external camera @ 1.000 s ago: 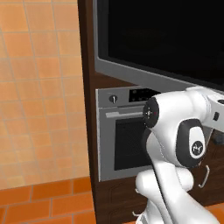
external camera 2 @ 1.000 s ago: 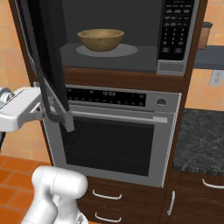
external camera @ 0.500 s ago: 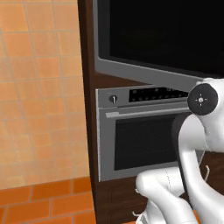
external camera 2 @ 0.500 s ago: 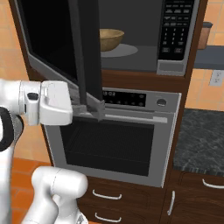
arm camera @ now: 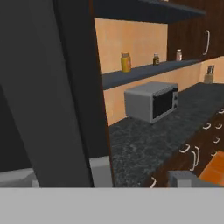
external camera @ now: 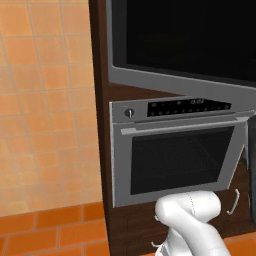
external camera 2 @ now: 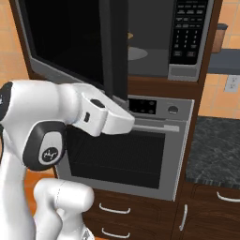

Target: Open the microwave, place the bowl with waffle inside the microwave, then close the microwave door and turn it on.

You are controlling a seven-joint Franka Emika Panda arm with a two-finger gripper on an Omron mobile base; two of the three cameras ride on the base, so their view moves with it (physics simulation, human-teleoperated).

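Observation:
The microwave (external camera 2: 154, 28) is built into the dark cabinet, and its door (external camera 2: 70, 42) of black glass in a grey frame stands partly swung in. The door's edge (external camera 2: 115, 47) faces the right base camera. In the left base view the door (external camera: 185, 40) fills the upper right. Past that edge, only a tan sliver of the bowl (external camera 2: 130, 35) shows above the round turntable (external camera 2: 140, 53). The waffle is hidden. My white hand (external camera 2: 110, 119) sits at the door's lower edge. My gripper (arm camera: 103, 179) is open, fingertips (arm camera: 187, 178) wide apart, with the dark door panel (arm camera: 52, 87) close in front.
Right under the microwave is a silver oven (external camera 2: 126, 159) with a bar handle. The microwave's keypad (external camera 2: 189, 33) is at the right. A dark stone counter (arm camera: 153, 140) carries a small grey appliance (arm camera: 151, 103), and jars stand on a shelf (arm camera: 144, 72) above. Drawers (external camera 2: 117, 211) lie below.
The microwave door has swung further toward shut, with my hand following to the right. The bowl is now almost covered by the door. My upper arm has left the left base view.

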